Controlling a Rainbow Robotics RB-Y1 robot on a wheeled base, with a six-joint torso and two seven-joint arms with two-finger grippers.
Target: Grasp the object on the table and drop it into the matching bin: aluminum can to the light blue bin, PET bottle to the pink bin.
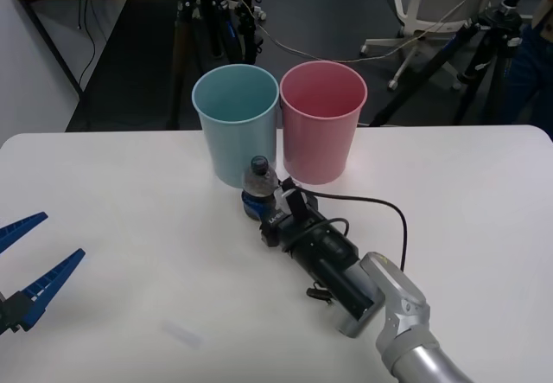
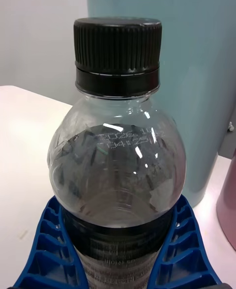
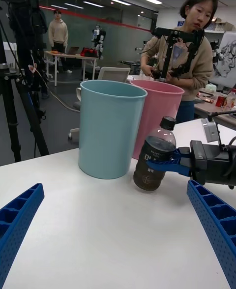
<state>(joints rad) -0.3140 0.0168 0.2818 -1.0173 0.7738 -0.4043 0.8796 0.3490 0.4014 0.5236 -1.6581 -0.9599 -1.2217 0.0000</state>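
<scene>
The right gripper [image 1: 262,213] hugs the bottle [image 1: 258,189] low, so it can lift it to the pink bin [image 1: 322,122] behind and to the right. The left gripper [image 1: 28,266] waits wide open.

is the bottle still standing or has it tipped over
Upright: the PET bottle stands cap-up on the table, right gripper closed around it.

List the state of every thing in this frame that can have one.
PET bottle: upright on the table, cap on, dark liquid inside.
Right gripper: shut on the bottle's label band.
Left gripper: open, idle at the table's left edge.
Light blue bin: upright, just behind the bottle.
Pink bin: upright beside it.
</scene>
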